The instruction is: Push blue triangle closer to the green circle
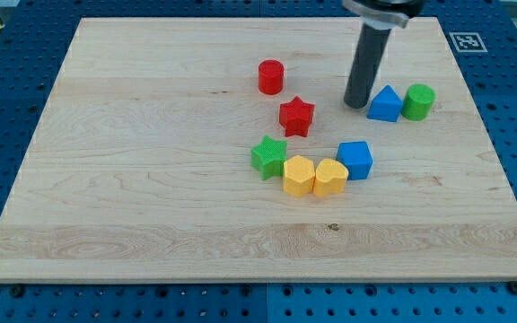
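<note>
Blue triangular plastic block (385,105) sits near the view's upper right of the pale wooden board (151,179), its right edge touching or all but touching the green cylindrical block (418,101). No claw on this rig, so there is nothing to be open, closed or gripping; our straight dark rod ends in my tip (357,104), just left of the triangle, seemingly at its left edge.

We judge the step nearly complete. To finish well, push slowly toward the view's right along the line through both blocks, kept centred so the triangle does not swivel or shunt the circle away.

Triangle's apex points toward the view's top; its long axis, the base, runs left-right.

Red cylinder (270,76), red star (296,117), green star (268,157), two yellow blocks (315,176) and blue cube (355,159) lie well clear.
</note>
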You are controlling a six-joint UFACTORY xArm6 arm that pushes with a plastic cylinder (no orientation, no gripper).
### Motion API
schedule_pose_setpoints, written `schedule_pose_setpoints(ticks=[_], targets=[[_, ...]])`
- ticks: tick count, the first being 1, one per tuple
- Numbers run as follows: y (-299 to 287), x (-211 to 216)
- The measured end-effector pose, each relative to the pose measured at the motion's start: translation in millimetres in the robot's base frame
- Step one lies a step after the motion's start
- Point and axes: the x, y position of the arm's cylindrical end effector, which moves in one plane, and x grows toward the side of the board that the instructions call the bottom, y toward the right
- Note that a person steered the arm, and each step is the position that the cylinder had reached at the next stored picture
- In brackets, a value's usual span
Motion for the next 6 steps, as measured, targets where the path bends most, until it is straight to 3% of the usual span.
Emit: schedule_pose_setpoints(ticks=[3,6], targets=[[17.0,12.4],[19.2,-4.0]])
